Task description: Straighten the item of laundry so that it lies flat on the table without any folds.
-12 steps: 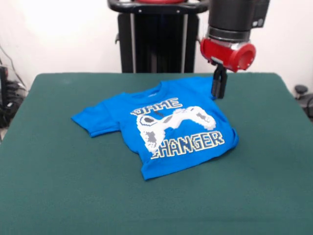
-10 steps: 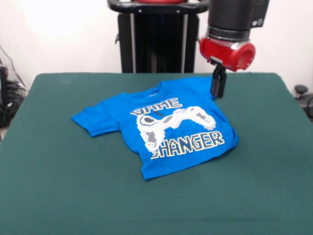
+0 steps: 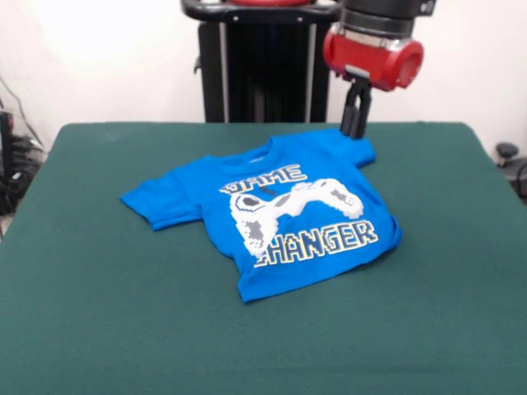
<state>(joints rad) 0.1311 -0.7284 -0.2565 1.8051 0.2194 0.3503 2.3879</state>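
A plain white wall [image 3: 107, 58] fills the back, from 10 to 2 o'clock. At 9 o'clock, dark cables [image 3: 18, 152] hang in a tangle at the edge. At 3 o'clock sits a small black round thing [image 3: 507, 151].

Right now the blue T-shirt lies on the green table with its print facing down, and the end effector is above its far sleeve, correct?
Not quite: the front view shows the T-shirt print up, lettering visible. Table and end effector are as you say.
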